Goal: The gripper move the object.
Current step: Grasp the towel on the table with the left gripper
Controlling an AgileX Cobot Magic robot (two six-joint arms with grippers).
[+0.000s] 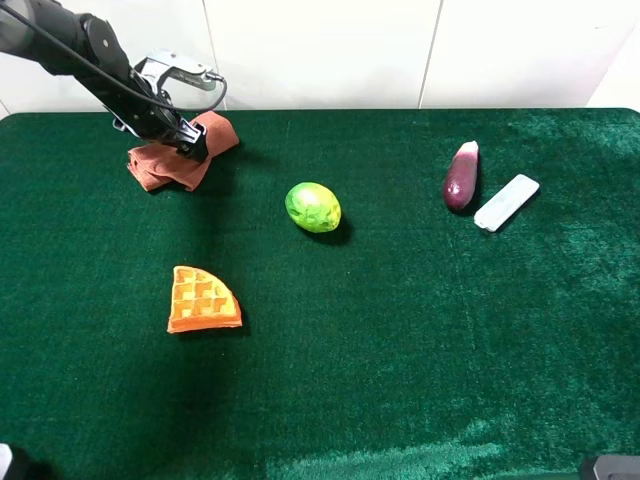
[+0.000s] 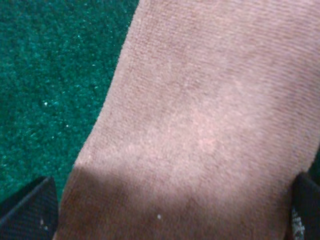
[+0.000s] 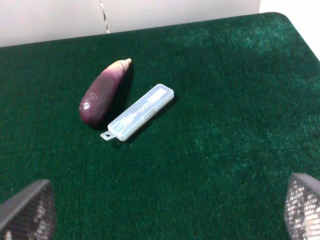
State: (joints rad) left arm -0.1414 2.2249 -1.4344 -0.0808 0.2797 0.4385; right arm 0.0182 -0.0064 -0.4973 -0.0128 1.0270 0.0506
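A crumpled rust-brown cloth (image 1: pixel 178 155) lies at the far left of the green table. My left gripper (image 1: pixel 190 141) is down on it. In the left wrist view the cloth (image 2: pixel 200 125) fills the picture, and the left gripper (image 2: pixel 167 212) is open with one dark fingertip (image 2: pixel 30 210) at each side of the cloth. My right gripper (image 3: pixel 165 210) is open and empty, held above the table's near right side, well short of a purple eggplant (image 3: pixel 102 92) and a clear plastic case (image 3: pixel 140 112).
A green round vegetable (image 1: pixel 313 207) sits mid-table. An orange waffle wedge (image 1: pixel 203 300) lies front left. The eggplant (image 1: pixel 461 176) and the plastic case (image 1: pixel 506 202) lie at the back right. A white wall runs behind the table's far edge.
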